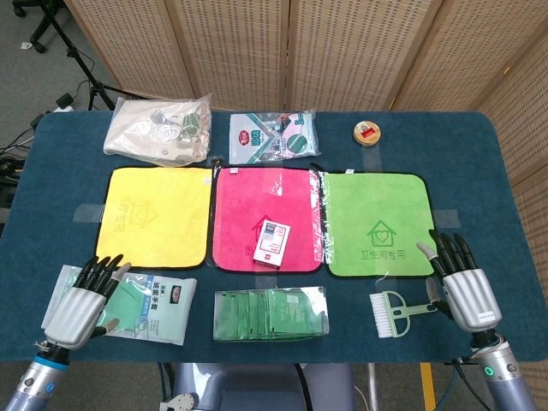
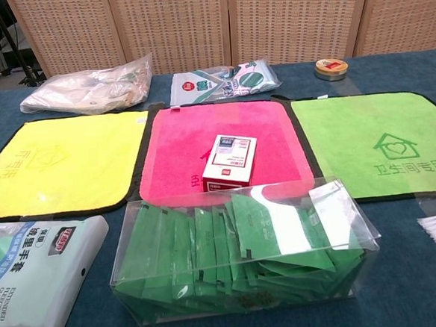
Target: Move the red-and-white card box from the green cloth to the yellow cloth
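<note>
Head view: both hands' fingers (image 1: 449,248) spread, holding nothing.

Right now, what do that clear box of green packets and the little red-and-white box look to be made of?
clear box: apparently thin glossy plastic, since it is see-through with sharp reflections. red-and-white card box: likely printed cardboard, judging by its crisp folded edges and matte faces. It rests on the pink cloth.

cloths (image 1: 265,218) 3 – card box (image 1: 271,242) 1 – brush (image 1: 390,306) 1 – hands (image 1: 462,287) 2
</note>
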